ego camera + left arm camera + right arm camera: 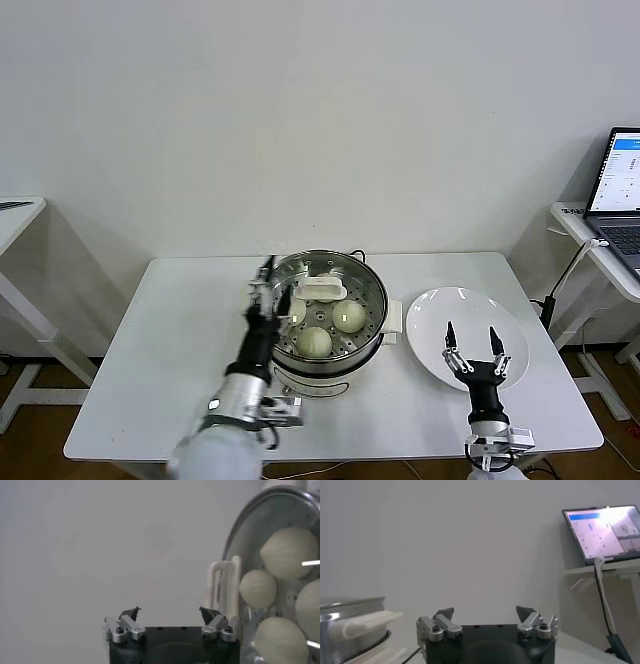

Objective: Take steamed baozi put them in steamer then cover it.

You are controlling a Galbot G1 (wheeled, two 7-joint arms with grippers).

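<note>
On the bench [180, 330], head view:
- Steamer [372, 283]: mid-bench, covered with a clear lid; three baozi [349, 317] show clearly on the tray.
- Plate [430, 330]: just beside the steamer on the robot's right, bare.
- Left hand [268, 288]: at the steamer's left rim, fingers spread, holding nothing; much the nearer hand to the pot.
- Right hand [472, 350]: over the plate, fingers spread, empty.
- Key relation: loading looks finished, and the cover is already on the steamer, right of the left hand and left of the right hand.
- Hidden: the left hand covers part of the rim and tray.

Left wrist view:
- Left hand [170, 615]: spread, empty.
- Baozi [257, 588]: four in the steamer [240, 535], close together; the pot is cut off at the edge.

Right wrist view:
- Right hand [485, 614]: spread, empty.
- Steamer [350, 610]: off to one side, only its rim and handle in view.
- Laptop [605, 530]: well apart, on another table.
</note>
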